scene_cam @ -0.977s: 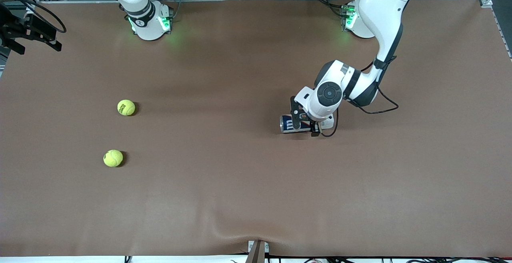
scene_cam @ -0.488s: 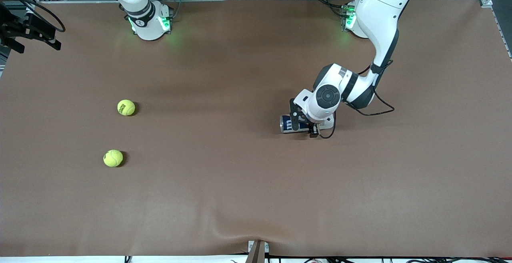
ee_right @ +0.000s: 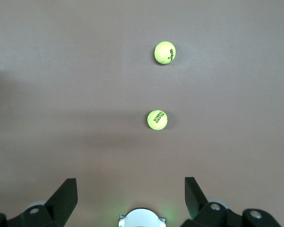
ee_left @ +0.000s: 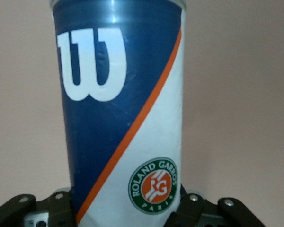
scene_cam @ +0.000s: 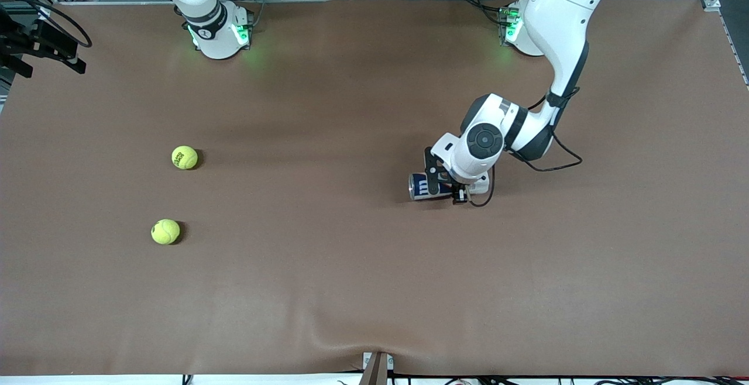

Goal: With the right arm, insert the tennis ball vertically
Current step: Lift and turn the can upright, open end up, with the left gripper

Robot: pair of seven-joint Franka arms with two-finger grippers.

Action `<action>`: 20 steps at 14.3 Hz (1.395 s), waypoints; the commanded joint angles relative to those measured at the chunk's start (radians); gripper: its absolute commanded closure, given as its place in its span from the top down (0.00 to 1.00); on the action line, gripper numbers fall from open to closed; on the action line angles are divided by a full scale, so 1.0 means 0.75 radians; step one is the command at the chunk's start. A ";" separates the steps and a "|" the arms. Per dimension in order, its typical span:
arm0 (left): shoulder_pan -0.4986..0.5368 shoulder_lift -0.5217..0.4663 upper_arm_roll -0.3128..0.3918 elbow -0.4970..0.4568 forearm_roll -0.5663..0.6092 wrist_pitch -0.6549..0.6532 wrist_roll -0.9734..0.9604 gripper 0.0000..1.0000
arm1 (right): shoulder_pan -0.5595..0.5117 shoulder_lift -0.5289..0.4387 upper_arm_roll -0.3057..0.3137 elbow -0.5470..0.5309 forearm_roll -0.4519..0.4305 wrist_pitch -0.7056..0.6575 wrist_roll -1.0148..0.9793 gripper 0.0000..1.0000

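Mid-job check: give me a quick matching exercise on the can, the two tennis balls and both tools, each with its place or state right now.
Things:
1. Tennis ball can
2. Left tool
3. Right tool
4. Two tennis balls

Places or states:
A. Open, up in the air over the right arm's end of the table
B. Lying on its side on the brown table
C. Shut on the can
D. Loose on the table toward the right arm's end, apart from each other

Pairs: 1-B, 2-C, 3-A, 4-D
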 commanded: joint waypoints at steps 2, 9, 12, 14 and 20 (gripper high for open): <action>0.023 -0.033 -0.038 0.072 -0.094 -0.022 0.062 0.75 | -0.021 -0.033 0.008 -0.026 0.027 -0.003 -0.017 1.00; 0.094 -0.016 -0.063 0.226 -0.842 -0.022 0.626 0.69 | -0.019 -0.031 0.010 -0.026 0.027 -0.005 -0.015 1.00; 0.093 0.004 -0.071 0.224 -1.305 -0.022 0.894 0.69 | -0.017 -0.031 0.010 -0.026 0.027 0.001 -0.015 1.00; 0.078 0.018 -0.073 0.226 -1.568 -0.022 1.095 0.69 | -0.019 -0.031 0.010 -0.026 0.029 0.001 -0.015 1.00; 0.076 0.102 -0.124 0.234 -2.031 -0.022 1.398 0.68 | -0.021 -0.031 0.010 -0.026 0.029 -0.005 -0.015 1.00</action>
